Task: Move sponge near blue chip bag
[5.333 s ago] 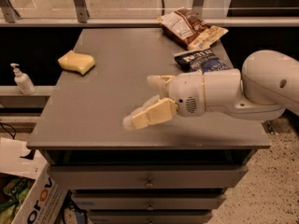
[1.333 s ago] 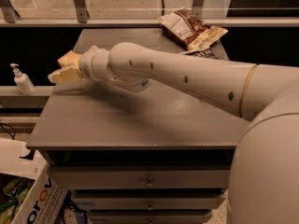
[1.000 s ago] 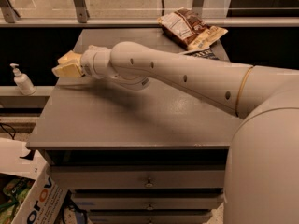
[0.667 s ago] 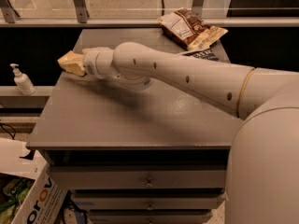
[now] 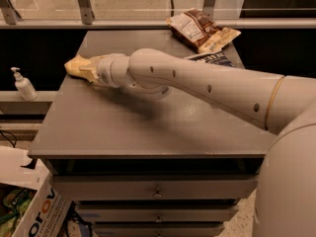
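Grey desk [image 5: 148, 127] with drawers stands in front of a railing. The white arm reaches across it from the right, with its pincer [image 5: 89, 69] at the left rear edge, right at the sponge [image 5: 72, 65]; it is closing on the sponge. Well apart, at the right rear, the blue chip bag [image 5: 211, 58] lies mostly hidden behind the arm, just beside a brown-and-white snack bag [image 5: 201, 29]

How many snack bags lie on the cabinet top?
2. The brown-and-white bag lies at the back right; the blue chip bag sits just in front of it, mostly hidden by the arm. More could be hidden. The tool is at the sponge, back left.
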You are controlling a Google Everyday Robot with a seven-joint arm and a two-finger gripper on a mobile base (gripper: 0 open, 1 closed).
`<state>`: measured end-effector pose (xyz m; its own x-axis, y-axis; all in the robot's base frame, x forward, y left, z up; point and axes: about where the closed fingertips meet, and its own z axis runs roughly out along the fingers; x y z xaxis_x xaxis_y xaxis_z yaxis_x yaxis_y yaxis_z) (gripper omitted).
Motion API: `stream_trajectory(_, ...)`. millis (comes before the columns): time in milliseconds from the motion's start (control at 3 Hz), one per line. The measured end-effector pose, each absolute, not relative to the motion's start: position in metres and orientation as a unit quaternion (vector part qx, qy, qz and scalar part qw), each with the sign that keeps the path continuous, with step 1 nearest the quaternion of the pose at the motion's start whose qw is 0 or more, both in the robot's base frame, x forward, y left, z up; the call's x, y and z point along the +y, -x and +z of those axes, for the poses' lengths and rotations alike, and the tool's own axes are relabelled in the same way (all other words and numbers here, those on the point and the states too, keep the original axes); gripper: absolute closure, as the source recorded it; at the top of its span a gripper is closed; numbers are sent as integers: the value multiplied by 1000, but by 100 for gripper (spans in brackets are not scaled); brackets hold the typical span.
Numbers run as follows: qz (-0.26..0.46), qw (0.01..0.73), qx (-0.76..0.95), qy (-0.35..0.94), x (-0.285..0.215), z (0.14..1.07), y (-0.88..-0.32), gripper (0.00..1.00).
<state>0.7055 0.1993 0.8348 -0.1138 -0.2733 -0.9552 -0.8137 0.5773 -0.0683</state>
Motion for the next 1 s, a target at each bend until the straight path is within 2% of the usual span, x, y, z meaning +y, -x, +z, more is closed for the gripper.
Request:
stream_trajectory(333, 247, 542, 704, 387, 197, 835, -704, 100)
stream_trajectory(1000, 249, 558, 682, 402, 190, 861, -689, 100)
